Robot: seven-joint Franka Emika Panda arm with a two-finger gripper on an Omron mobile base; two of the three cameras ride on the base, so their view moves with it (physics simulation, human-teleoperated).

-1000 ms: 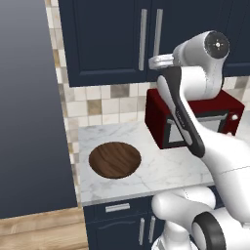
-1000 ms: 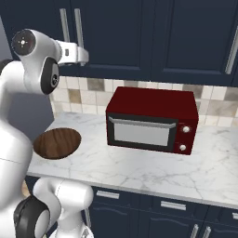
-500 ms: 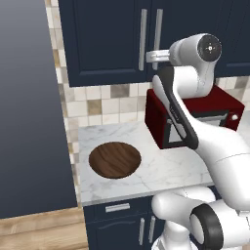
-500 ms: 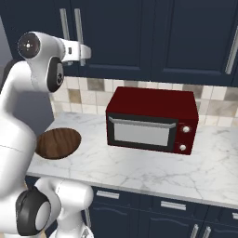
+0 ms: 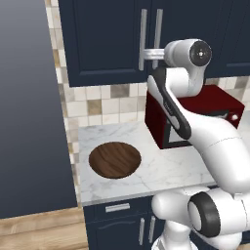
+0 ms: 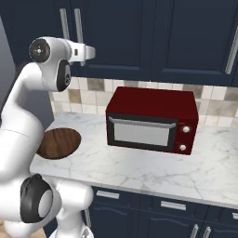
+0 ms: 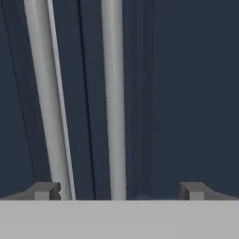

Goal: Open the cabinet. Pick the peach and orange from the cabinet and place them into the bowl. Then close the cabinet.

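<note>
A: What is the biggest thing up there?
B: The cabinet (image 5: 105, 41). It is dark blue and hangs on the wall over the counter (image 5: 161, 168). Both doors are shut, so I can't see the peach or the orange.

A: What comes next?
B: The red microwave (image 6: 151, 118). It sits on the counter, by the tiled wall.

A: And the bowl?
B: The bowl (image 5: 115, 159) is brown wood. It lies flat on the counter, to the left of the microwave and well apart from it. Nothing is in it.

A: What about the handles?
B: Two long silver handles (image 5: 150, 36) stand side by side where the doors meet.

A: Where is the claw?
B: The claw (image 7: 119, 190) is right at the handles. Its two tips are as wide apart as they go. It holds nothing. The right handle (image 7: 113, 100) is between the tips, and the left handle (image 7: 46, 100) is just by the left tip.
</note>
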